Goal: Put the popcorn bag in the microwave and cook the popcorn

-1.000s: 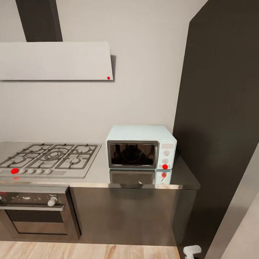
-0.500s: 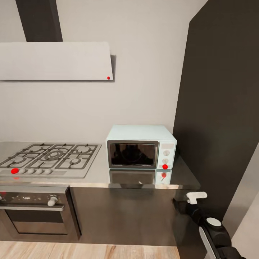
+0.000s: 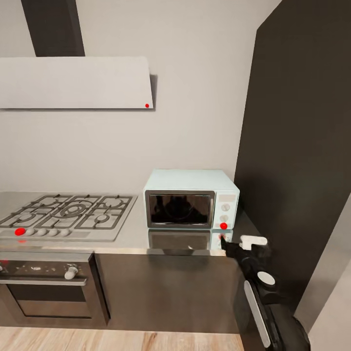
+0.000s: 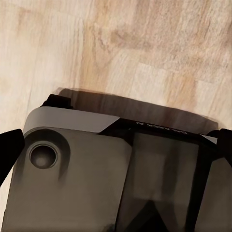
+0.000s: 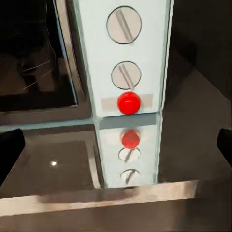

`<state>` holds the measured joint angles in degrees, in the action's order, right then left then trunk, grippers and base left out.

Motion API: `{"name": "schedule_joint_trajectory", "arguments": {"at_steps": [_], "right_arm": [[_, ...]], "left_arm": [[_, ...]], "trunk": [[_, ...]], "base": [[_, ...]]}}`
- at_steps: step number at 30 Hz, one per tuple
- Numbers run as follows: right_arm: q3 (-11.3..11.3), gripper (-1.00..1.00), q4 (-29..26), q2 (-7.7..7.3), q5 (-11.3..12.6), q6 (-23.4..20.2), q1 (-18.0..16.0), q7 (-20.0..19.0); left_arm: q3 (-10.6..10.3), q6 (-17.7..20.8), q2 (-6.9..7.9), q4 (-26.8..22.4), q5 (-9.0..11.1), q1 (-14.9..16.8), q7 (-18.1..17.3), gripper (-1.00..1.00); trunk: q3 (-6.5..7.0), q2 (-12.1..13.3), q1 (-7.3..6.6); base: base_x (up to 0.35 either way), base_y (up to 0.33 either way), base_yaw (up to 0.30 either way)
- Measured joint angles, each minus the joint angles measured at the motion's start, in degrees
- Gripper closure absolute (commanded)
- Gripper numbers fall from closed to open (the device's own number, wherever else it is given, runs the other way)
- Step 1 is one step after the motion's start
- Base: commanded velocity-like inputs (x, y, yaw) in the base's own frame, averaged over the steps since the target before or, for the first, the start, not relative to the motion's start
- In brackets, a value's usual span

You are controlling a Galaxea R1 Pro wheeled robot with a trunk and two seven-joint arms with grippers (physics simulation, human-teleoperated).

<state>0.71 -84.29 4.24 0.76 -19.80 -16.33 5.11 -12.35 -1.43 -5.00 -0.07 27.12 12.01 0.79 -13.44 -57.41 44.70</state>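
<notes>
- We see the microwave (image 3: 191, 199) sitting on the countertop (image 3: 131, 238) at its right end, door shut, next to the gas hob (image 3: 66, 214). Through the dark glass something dim sits inside, but we cannot tell whether it is the popcorn bag.
- The right gripper (image 3: 229, 246) is up at the counter's front edge, just below the control panel and pointing at it. In the right wrist view the red button (image 5: 129, 103) sits dead ahead under the two white knobs (image 5: 125, 50). The dark fingertips (image 5: 10, 157) stand wide at both edges of that view, so the fingers are well open and carry nothing.
- We judge the step as reaching for the button to start the heating.
- Risk: open fingers straddle the button and neither tip presses it, so no start.
- Risk: the tip drifts up and lands on the lower knob instead, because it sits just above the button.
- Risk: the arm comes in low and catches the counter's metal edge, stalling the push.
- Risk: too hard a push shoves the light box back toward the wall.
- Risk: if the bag is not inside, the heating does nothing.
- The left wrist view looks down on the robot's own dark base (image 4: 96, 179) and the wood floor (image 4: 145, 53); only dark slivers of finger show, so we cannot tell its grip.
</notes>
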Motion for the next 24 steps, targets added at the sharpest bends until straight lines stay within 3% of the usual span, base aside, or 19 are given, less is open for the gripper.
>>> {"name": "schedule_joint_trajectory", "arguments": {"at_steps": [2, 5, 14, 22, 24], "right_arm": [[0.0, -1.0, 8.6, 2.1, -0.1, 0.6, -5.3, 0.1], [-0.1, -1.0, 14.6, 2.73, -0.7, 0.8, -9.1, 0.1], [-0.8, -1.0, 12.4, 2.6, -5.7, 0.3, -9.9, -0.6], [-0.6, -1.0, 13.1, 2.32, -6.0, 0.3, -9.9, -0.9], [-0.6, -1.0, 13.1, 1.28, -6.0, 0.5, -9.9, -1.2]], "left_arm": [[0.0, 0.0, 0.0, 0.0, 0.0, 0.0, 0.0, -1.0], [0.0, -0.1, 0.0, 0.0, 0.0, 0.0, 0.0, -1.0], [0.0, -0.1, 0.0, -0.1, 0.0, 0.0, 0.0, -1.0], [0.0, -0.1, 0.09, -0.1, 0.1, 0.0, 0.0, -1.0], [0.1, -0.1, 0.09, -0.1, 0.1, 0.0, 0.0, -1.0]], "trunk": [[0.0, 0.0, 0.0], [0.0, 0.0, 0.0], [0.0, 0.0, 0.0], [0.0, 0.0, 0.0], [0.0, 0.0, 0.0]], "base": [[0.0, 0.0, 0.0], [0.0, 0.0, 0.0], [0.0, 0.0, 0.0], [0.0, 0.0, 0.0], [0.0, 0.0, 0.0]]}}
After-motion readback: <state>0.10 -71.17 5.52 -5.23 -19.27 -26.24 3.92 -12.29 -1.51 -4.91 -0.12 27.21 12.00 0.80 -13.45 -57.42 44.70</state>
